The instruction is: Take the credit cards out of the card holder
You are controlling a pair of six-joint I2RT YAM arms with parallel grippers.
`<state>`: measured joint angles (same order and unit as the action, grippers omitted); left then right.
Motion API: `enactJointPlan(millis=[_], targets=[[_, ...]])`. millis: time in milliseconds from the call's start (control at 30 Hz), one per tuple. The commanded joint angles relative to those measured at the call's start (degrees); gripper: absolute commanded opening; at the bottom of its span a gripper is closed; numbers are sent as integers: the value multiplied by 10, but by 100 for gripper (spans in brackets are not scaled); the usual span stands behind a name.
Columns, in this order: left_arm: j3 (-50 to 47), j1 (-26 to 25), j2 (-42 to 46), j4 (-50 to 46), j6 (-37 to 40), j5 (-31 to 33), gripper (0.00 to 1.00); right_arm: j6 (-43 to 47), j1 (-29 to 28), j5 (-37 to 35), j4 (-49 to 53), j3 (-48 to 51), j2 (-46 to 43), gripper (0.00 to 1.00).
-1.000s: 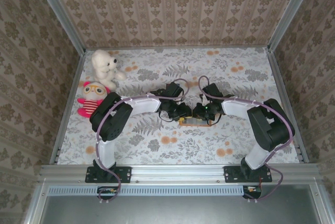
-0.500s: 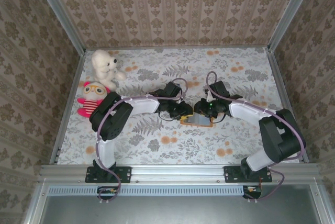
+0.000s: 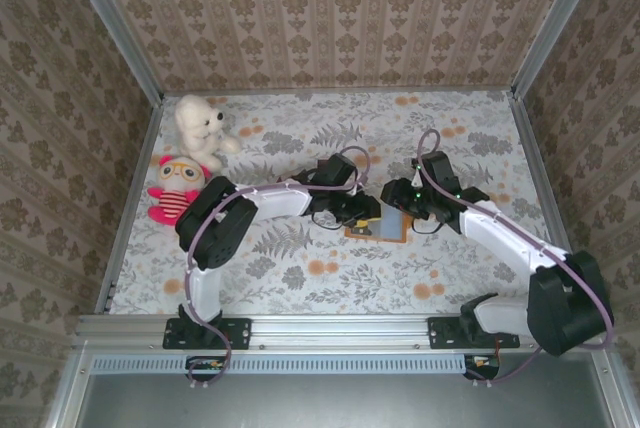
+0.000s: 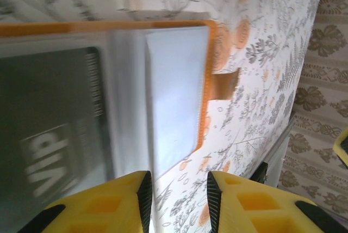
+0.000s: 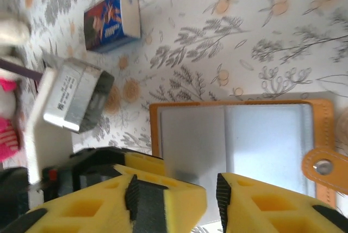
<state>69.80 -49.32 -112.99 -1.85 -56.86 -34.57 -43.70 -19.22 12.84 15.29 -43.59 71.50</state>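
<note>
One dark card [image 4: 54, 129] ahead of left fingers [image 4: 98, 206].
We read it as probably pocketed in card holder [image 4: 136, 26]; left, right fingers [image 5: 163, 200] parted, empty.

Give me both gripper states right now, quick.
Left gripper: open, nothing held, fingers at the card holder edge.
Right gripper: open, nothing held, above the card holder.

I see the card holder [image 3: 385, 229] lying open and flat, well to the right of the pink doll [image 3: 178, 188]. It has a tan-orange rim, greyish clear pockets and a snap tab sticking out at one side. One dark credit card [image 4: 54, 129], lettered VIP, sits in a pocket.
</note>
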Motion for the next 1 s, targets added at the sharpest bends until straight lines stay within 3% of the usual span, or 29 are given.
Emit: enactJointPlan(millis=[0,200,367,733,967], targets=[[48,-17,-27,-42,32,10,37,-3,10,-63,39,16,-39,53],[106,-34,-64,-93,42,31,39,-4,23,-81,50,32,-79,64],[118,-28,-36,-125,60,52,39,5,27,-76,50,37,-85,69],[14,23,99,-176,77,159,34,32,16,52,-6,15,9,66],[-5,39,106,-190,83,179,30,34,-43,80,-33,-24,114,58]])
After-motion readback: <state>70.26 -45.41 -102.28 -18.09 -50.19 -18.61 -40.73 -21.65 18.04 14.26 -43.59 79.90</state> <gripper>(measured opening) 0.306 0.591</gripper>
